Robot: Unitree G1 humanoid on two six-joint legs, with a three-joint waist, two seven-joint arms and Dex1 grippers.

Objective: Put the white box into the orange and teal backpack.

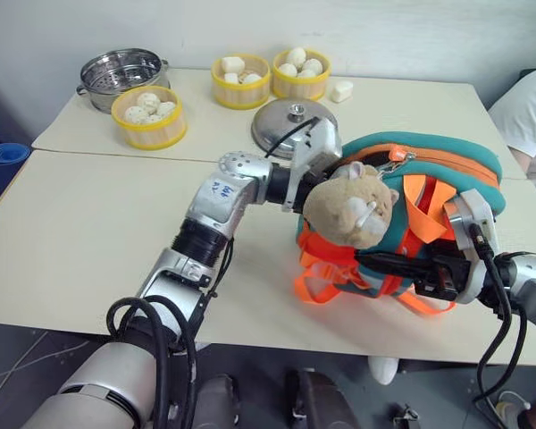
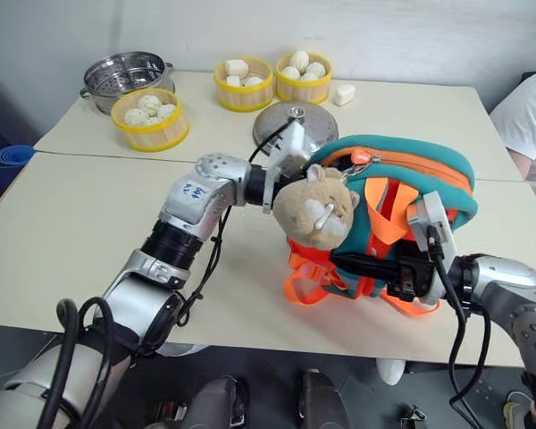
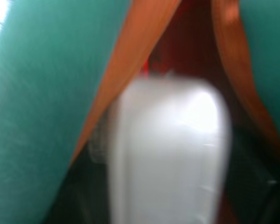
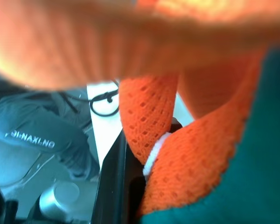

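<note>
Left gripper (image 1: pixel 326 161) reaches into the zipped mouth of the orange and teal backpack (image 1: pixel 447 165); fingers about half spread. White box (image 3: pixel 170 154) lies just ahead of that gripper between the bag's orange zipper edges, partly inside. Right gripper (image 1: pixel 375 262) clenched on an orange strap (image 4: pixel 144 121) at the bag's front, below the tan plush toy (image 1: pixel 350 207). Backpack sits on the table (image 1: pixel 89 241), a steel lid (image 1: pixel 281 121) just behind it.
</note>
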